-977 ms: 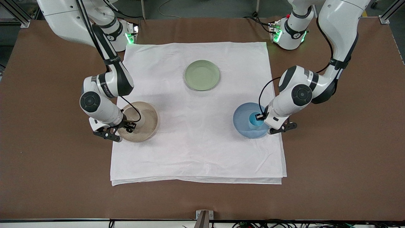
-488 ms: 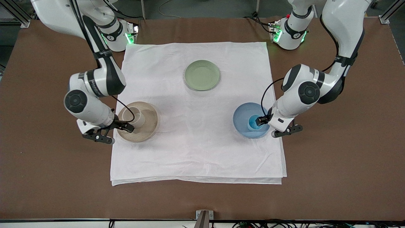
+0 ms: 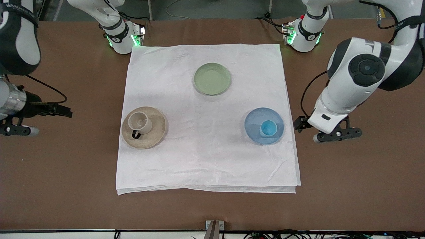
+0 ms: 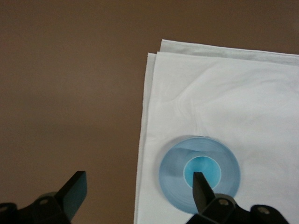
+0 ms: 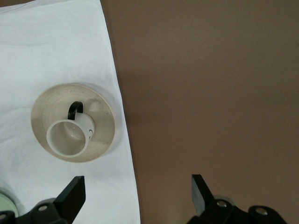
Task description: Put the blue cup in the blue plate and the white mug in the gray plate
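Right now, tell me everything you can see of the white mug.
The white mug is an off-white cylinder with a thin dark loop handle, smooth and ceramic-looking. It stands upright with its mouth open upward and looks empty. It sits on the gray plate, off-centre toward the right arm's end of the table, and its handle points toward the front camera. Only the plate touches it. The right gripper is open over bare table beside the white cloth, well clear of the mug.
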You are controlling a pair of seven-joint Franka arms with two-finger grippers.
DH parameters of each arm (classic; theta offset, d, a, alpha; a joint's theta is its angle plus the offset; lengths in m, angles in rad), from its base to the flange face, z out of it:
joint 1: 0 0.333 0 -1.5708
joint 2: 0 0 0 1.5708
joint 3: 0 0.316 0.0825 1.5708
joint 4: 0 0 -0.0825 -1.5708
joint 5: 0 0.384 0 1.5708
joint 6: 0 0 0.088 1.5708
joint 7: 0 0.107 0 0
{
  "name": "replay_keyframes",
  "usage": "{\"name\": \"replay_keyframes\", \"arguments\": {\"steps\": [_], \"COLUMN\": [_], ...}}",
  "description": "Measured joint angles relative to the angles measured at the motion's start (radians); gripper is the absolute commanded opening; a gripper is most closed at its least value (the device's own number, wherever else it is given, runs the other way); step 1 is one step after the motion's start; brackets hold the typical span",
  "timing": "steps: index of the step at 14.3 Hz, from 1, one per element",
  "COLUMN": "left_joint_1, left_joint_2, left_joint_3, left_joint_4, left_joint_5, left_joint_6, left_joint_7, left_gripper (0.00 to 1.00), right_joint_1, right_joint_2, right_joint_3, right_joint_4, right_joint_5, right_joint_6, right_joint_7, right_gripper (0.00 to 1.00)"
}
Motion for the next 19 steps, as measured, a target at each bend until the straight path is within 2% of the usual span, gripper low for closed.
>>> {"name": "replay_keyframes", "arguments": {"steps": [3, 6, 10, 13, 16, 19], "left_joint_1": [0.052, 0.094, 0.142, 0.082, -0.062, -0.083], "left_joint_2": [-0.025, -0.069, -0.146, -0.219, -0.266, -0.277], "left_joint_3": [0.000, 0.000, 0.020, 0.147, 0.328, 0.356], "left_joint_4": [0.086, 0.141, 0.157, 0.150, 0.136, 0.123], "left_joint_5": [0.006, -0.009, -0.099, -0.161, -0.203, -0.208], "left_joint_6": [-0.107, -0.222, -0.273, -0.339, -0.394, -0.401], "left_joint_7": [0.037, 0.152, 0.260, 0.335, 0.386, 0.394], "left_gripper": [1.00, 1.00, 1.00, 1.00, 1.00, 1.00], "right_joint_1": [-0.019, -0.046, -0.048, -0.033, -0.032, -0.032], "right_joint_2": [0.003, 0.005, 0.005, -0.025, -0.133, -0.243], "right_joint_3": [0.000, 0.001, 0.017, 0.023, 0.023, 0.023], "right_joint_4": [0.060, 0.103, 0.117, 0.103, -0.027, -0.142], "right_joint_5": [-0.014, -0.016, -0.003, -0.003, -0.003, -0.003], "right_joint_6": [-0.052, -0.083, -0.135, -0.148, -0.069, -0.035], "right_joint_7": [0.000, -0.001, -0.003, -0.003, -0.003, -0.003], "right_gripper": [1.00, 1.00, 1.00, 1.00, 1.00, 1.00]}}
